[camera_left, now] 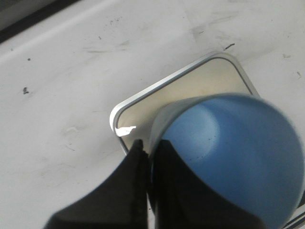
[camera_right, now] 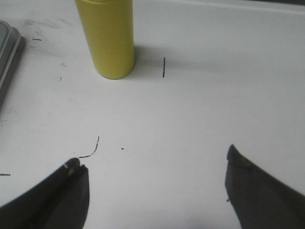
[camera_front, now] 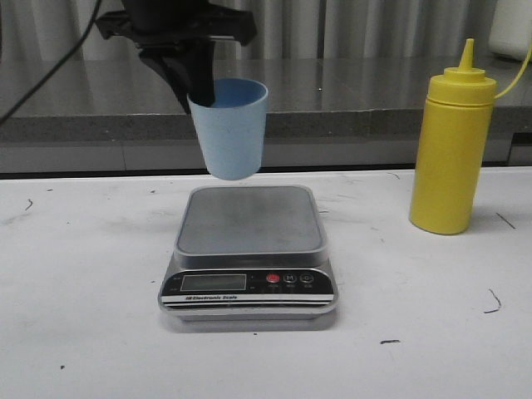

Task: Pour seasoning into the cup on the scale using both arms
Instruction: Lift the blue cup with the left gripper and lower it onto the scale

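Observation:
My left gripper [camera_front: 195,87] is shut on the rim of the pale blue cup [camera_front: 230,127], one finger inside and one outside, and holds it upright in the air just above the back of the scale [camera_front: 248,218]. In the left wrist view the cup [camera_left: 238,152] hangs over the scale platform [camera_left: 190,90], pinched at the gripper [camera_left: 150,145]. The yellow seasoning bottle [camera_front: 451,150] stands on the table at the right. In the right wrist view my right gripper [camera_right: 152,164] is open and empty, with the bottle [camera_right: 107,38] ahead of it, apart.
The scale's display and buttons [camera_front: 249,283] face the front. A grey ledge [camera_front: 349,108] runs along the back of the white table [camera_front: 83,291]. A white container [camera_front: 511,29] stands at the back right. The scale's corner [camera_right: 7,52] shows in the right wrist view.

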Robot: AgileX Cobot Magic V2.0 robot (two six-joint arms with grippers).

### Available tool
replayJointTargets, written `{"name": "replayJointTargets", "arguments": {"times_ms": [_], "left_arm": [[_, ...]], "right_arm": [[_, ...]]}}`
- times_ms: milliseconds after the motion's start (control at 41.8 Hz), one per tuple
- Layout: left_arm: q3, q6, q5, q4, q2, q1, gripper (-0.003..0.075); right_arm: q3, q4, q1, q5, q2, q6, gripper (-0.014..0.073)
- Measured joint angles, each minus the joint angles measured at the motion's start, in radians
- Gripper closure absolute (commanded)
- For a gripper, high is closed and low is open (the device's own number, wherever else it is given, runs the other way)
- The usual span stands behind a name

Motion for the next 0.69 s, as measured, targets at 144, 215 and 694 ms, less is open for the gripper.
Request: {"name": "replayJointTargets", "arguments": {"times_ms": [144,215,694], "left_arm": [[-0.008,0.000,0.000,-0.013,0.048,-0.013,0.0740],[-0.008,0.000,0.000,-0.023,0.064,-0.014,0.0738],[-0.013,0.000,0.013,-0.039,0.067,-0.014,0.0365]], "right_arm": [[0.000,0.000,0.000,0.000,0.000,0.000,-0.0008],[0.000,0.000,0.000,0.000,0.000,0.000,-0.0008],[0.000,0.000,0.000,0.000,0.000,0.000,-0.0008]]}}
